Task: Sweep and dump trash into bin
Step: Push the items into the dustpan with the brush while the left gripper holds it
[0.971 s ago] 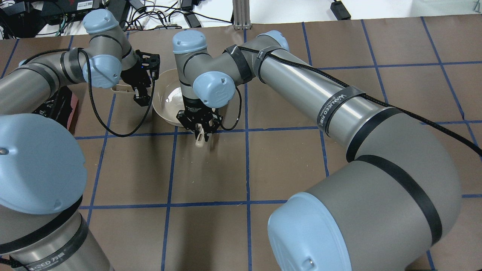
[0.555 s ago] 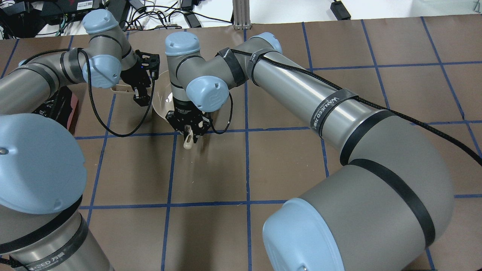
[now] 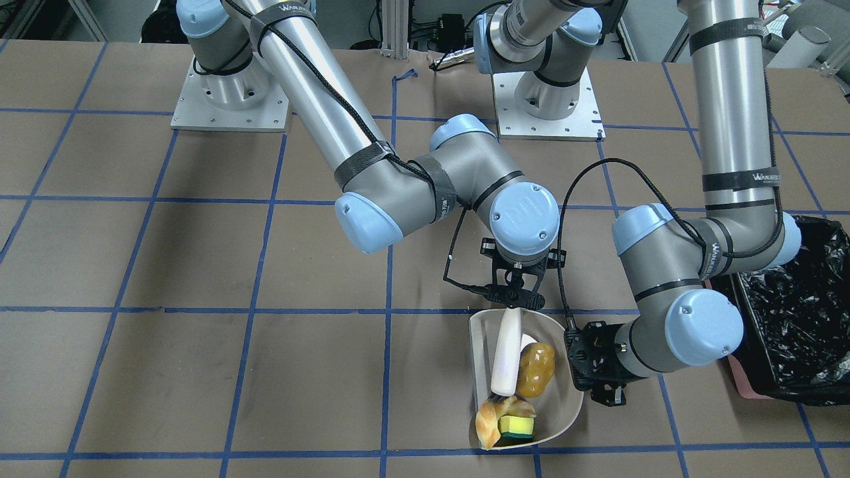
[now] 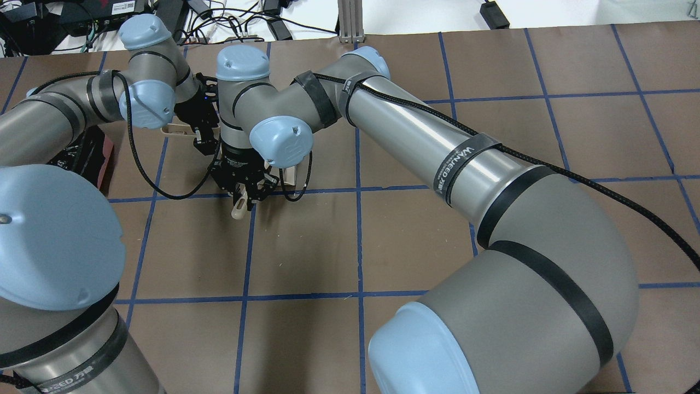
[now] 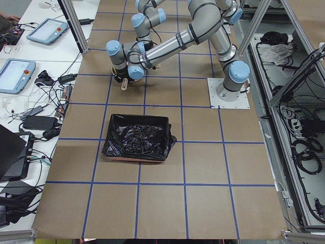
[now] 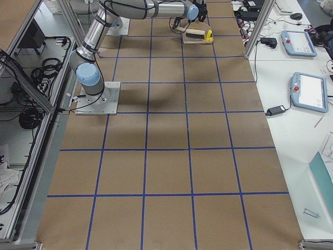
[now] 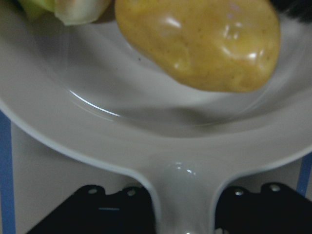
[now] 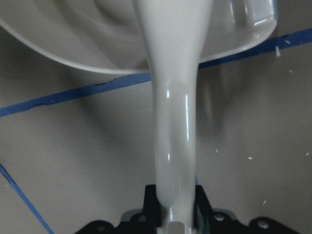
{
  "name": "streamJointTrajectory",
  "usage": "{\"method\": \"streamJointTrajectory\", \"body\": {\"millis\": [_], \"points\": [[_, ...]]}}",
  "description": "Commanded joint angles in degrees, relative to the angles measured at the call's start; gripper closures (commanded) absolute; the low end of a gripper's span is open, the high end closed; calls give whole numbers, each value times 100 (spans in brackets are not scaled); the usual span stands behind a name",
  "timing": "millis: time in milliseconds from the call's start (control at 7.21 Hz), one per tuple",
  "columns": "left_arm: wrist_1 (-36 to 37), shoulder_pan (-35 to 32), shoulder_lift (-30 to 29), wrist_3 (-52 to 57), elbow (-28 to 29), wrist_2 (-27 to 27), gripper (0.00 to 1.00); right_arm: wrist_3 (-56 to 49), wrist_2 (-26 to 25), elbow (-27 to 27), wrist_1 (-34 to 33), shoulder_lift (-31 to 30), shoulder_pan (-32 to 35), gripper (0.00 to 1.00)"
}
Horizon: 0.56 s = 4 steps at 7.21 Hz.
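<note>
The beige dustpan (image 3: 564, 405) lies on the table and holds the yellow-brown potato (image 3: 536, 368), the tan croissant (image 3: 490, 421) and the yellow-and-green sponge (image 3: 516, 426). My left gripper (image 3: 578, 358) is shut on the dustpan's handle (image 7: 184, 190); the potato (image 7: 204, 44) shows at the top of the left wrist view. My right gripper (image 3: 512, 307) is shut on a white brush handle (image 3: 507, 352), and the brush end rests against the croissant inside the pan. The handle also shows in the right wrist view (image 8: 174, 122). The pink bin (image 3: 744, 384) with its black bag (image 3: 797, 305) stands beside my left arm.
In the overhead view my right arm (image 4: 273, 137) covers nearly all of the dustpan; only the brush handle's tip (image 4: 238, 210) and the pan's handle (image 4: 175, 128) show. The bin also shows in the exterior left view (image 5: 137, 137). Blue tape lines grid the brown table.
My right gripper has moved left with the brush, across the dustpan, and now hides the pan in the overhead view. My left gripper has held still on the handle.
</note>
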Motion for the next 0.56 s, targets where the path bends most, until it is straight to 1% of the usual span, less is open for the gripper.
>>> {"method": "streamJointTrajectory", "body": {"millis": [0, 139, 278, 416], "points": [[0, 16, -1, 52, -3, -20, 100, 124, 80, -30, -77, 39, 92, 99], [0, 16, -1, 70, -3, -29, 100, 151, 237, -39, -138, 39, 101, 99], [0, 16, -1, 70, -3, -29, 100, 230, 274, -39, -234, 31, 101, 99], [0, 16, -1, 70, -3, -29, 100, 204, 170, -30, -218, -13, 93, 99]]}}
